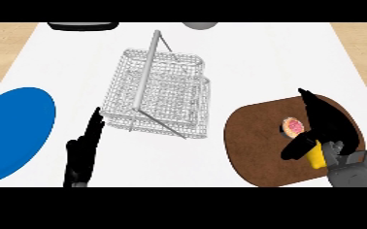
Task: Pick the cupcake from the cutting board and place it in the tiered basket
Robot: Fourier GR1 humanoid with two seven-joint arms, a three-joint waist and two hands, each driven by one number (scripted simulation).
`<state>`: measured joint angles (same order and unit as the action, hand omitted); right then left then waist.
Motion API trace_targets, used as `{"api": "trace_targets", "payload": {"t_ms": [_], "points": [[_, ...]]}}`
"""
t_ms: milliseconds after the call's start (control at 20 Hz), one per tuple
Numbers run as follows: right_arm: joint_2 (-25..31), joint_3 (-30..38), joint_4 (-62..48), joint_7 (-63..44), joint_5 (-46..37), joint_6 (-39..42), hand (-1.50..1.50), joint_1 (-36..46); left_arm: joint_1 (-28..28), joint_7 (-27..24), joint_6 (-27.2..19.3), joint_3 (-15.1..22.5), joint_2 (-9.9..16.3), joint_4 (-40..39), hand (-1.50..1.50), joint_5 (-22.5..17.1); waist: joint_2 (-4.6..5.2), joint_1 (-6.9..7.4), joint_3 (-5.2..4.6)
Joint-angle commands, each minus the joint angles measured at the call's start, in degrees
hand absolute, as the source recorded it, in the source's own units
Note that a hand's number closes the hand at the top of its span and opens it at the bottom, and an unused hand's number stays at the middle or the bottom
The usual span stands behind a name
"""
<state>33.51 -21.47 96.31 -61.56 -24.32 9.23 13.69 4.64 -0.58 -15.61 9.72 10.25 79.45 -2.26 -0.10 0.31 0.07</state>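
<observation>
So the right hand (324,126) is hovering right at the cupcake (292,126), which is sitting on the brown cutting board (251,140) — fingers spread around it, thumb coming in underneath, nothing pinched yet. Looks like the grasp step is in progress. Next it's needing to close on the cupcake, lift, and carry it left to the wire basket (161,92) mid-desk. Left hand (84,150) is resting at the lower left, fingers straight.
</observation>
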Motion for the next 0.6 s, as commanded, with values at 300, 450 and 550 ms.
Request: {"api": "trace_targets", "payload": {"t_ms": [300, 450, 550], "points": [[-4.6, 2.7, -5.2, -3.7, -1.8, 7.1, -1.50, 1.6, 1.9, 3.7, 1.6, -0.9, 1.1, 4.7, 0.00, 0.9, 0.07, -0.01, -0.08], [-4.7, 4.6, -6.8, -3.4, -0.1, 8.1, -1.50, 1.2, -2.3, 3.9, 1.4, -1.7, -0.4, 0.3, 0.00, 0.9, 0.11, -0.24, -0.09], [-5.1, 3.5, -6.8, -2.8, -1.7, 8.0, -1.50, -0.4, -0.5, 2.0, -0.5, -0.7, -2.2, 0.7, 0.00, 2.4, 0.09, -0.23, -0.09]]}}
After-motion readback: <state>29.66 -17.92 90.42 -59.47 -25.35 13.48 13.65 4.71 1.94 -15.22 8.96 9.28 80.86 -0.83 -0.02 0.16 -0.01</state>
